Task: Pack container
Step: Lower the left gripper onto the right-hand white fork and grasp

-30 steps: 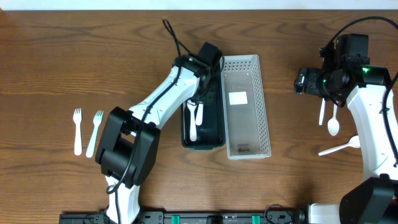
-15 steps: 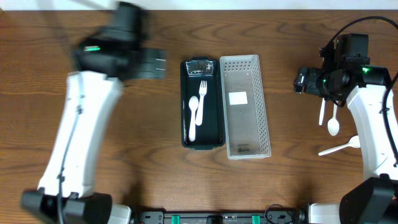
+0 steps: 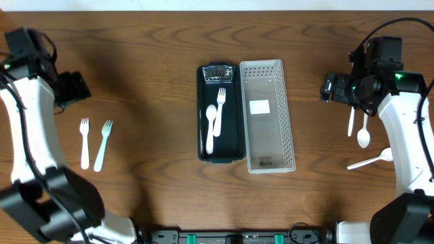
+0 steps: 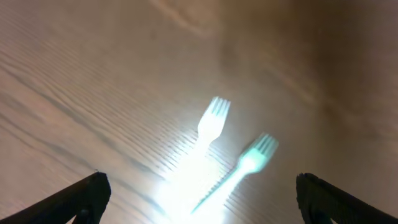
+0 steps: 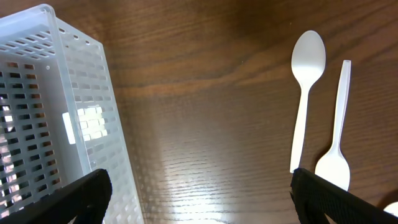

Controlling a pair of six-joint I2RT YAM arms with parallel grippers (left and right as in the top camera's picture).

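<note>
At the lower left of the overhead frame, two forks (image 3: 85, 146) lie just beside each other on the table (image 3: 149, 54). At the right lie three spoons (image 3: 364, 138). In the centre, the dark container (image 3: 201, 135) holds a fork (image 3: 221, 95) and a spoon (image 3: 211, 114), and its right wall touches a white basket (image 3: 291, 135). Higher up, the left gripper (image 3: 73, 88) hangs by the forks, fingers spread wide and empty. The right gripper (image 3: 329, 88), near the spoons, is equally wide and empty.

Your arms reached out to opposite sides.
Both the left gripper (image 3: 72, 88) and right gripper (image 3: 328, 89) had jaws spread wide.
</note>
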